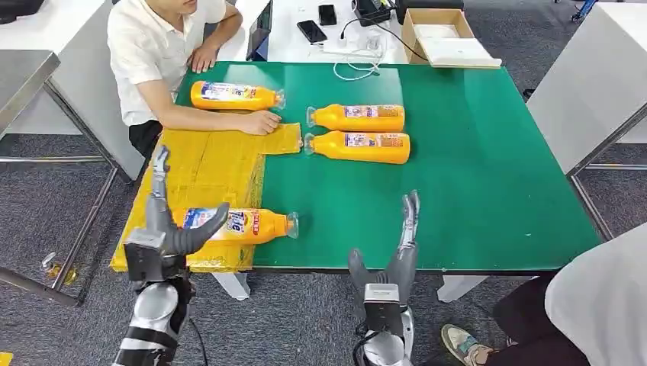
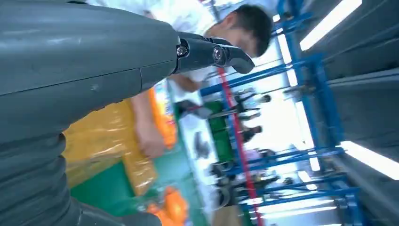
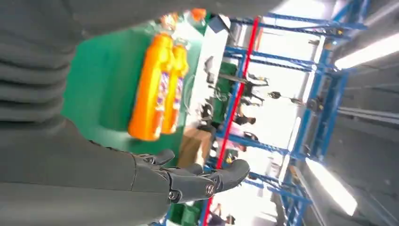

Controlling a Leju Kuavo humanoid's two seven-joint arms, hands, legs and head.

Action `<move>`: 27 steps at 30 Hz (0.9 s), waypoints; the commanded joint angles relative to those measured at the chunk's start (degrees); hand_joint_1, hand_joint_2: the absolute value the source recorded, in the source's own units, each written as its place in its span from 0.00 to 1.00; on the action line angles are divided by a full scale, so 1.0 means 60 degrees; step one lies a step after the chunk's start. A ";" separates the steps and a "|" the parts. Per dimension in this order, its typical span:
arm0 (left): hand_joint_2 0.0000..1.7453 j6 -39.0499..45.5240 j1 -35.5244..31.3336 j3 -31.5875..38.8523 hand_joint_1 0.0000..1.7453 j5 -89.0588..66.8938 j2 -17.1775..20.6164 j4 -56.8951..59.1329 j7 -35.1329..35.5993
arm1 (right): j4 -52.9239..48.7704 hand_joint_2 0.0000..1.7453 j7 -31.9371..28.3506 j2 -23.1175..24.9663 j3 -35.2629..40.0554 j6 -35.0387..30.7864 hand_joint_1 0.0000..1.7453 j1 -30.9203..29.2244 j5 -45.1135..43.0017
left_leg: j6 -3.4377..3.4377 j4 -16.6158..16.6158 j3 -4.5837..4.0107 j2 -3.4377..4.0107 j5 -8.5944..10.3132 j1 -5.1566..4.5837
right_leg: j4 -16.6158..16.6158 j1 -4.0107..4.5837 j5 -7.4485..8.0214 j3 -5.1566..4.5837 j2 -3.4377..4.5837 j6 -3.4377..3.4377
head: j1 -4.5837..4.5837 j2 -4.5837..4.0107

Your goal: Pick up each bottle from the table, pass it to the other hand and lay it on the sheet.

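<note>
left hand raised at table's near left corner, fingers spread wide, holding nothing, thumb out in front of nearest bottle. that bottle lies on its side, label end on yellow sheet, cap end on green table. right hand at near edge, fingers straight up, empty. two bottles side by side mid-table. person's hand rests on sheet beside far bottle.

Readable only on the nearest bottle, lying on the yellow sheet: large blue letters, apparently "Tide", on its white label. Labels on the other three bottles too small and blurred to make out.
</note>
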 commanded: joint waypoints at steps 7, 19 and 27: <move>1.00 -0.1344 0.1134 -0.0263 0.00 0.1007 0.0504 -0.1589 0.0443 | -0.1210 1.00 0.0029 -0.0617 -0.0742 -0.0833 0.00 0.0283 0.0145 | -0.0006 -0.0009 0.0031 0.0020 -0.0012 -0.0005 | -0.0006 -0.0002 -0.0009 0.0027 0.0010 -0.0012 | 0.0000 0.0000; 1.00 -0.1978 0.1737 -0.0623 0.00 0.0875 0.0539 -0.1281 0.0784 | -0.0594 1.00 0.0029 -0.0274 -0.1127 -0.0790 0.00 0.0230 0.0322 | -0.0007 -0.0010 0.0022 0.0013 -0.0006 -0.0002 | -0.0008 0.0001 -0.0005 0.0013 0.0002 -0.0013 | 0.0000 0.0000; 1.00 -0.2061 0.2329 -0.0451 0.00 0.0732 0.0241 -0.1634 0.0265 | -0.0889 1.00 0.0029 -0.0269 -0.1664 -0.1075 0.00 0.0352 0.1096 | -0.0006 -0.0010 0.0037 0.0014 -0.0016 -0.0004 | -0.0007 -0.0001 -0.0016 0.0028 -0.0002 -0.0015 | -0.0004 0.0000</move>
